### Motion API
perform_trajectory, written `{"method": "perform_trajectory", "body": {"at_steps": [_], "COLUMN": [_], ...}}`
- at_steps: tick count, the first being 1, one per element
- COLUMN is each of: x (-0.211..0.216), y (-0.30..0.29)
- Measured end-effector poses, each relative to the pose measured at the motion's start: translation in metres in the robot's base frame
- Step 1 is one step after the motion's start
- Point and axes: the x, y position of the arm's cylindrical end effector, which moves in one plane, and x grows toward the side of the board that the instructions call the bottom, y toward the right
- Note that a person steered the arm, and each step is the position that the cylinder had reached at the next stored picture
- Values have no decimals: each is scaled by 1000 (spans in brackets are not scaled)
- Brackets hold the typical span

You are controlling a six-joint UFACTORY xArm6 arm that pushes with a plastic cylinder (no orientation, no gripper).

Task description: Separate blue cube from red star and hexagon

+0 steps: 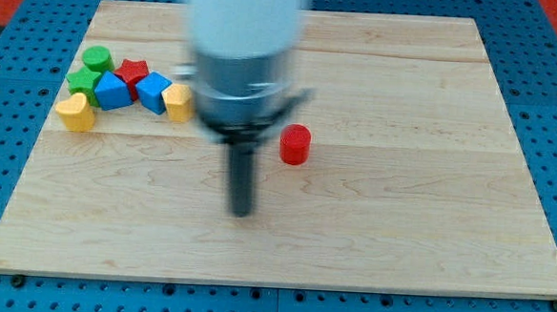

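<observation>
A cluster of blocks sits at the view's upper left of the wooden board [401, 182]. The red star [132, 71] is at its top, touching two blue blocks below it: a blue block [113, 92] on the left and a blue cube [154, 92] on the right. A yellow hexagon-like block [177, 102] touches the blue cube's right side. My tip [242, 211] is on the board, to the right of and below the cluster, well apart from it.
Two green blocks [96, 59] [83, 80] sit at the cluster's left. A yellow heart-shaped block [75, 113] lies below them. A red cylinder [295, 144] stands alone, right of my rod. A blue pegboard [12, 132] surrounds the board.
</observation>
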Motion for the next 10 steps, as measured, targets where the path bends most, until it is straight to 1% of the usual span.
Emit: {"method": "perform_trajectory", "body": {"at_steps": [1, 2, 3, 4, 5, 7, 8, 10], "x": [-42, -84, -87, -120, -137, -154, -171, -172], "y": [-23, -26, -68, -101, -128, -103, -86, 13]}}
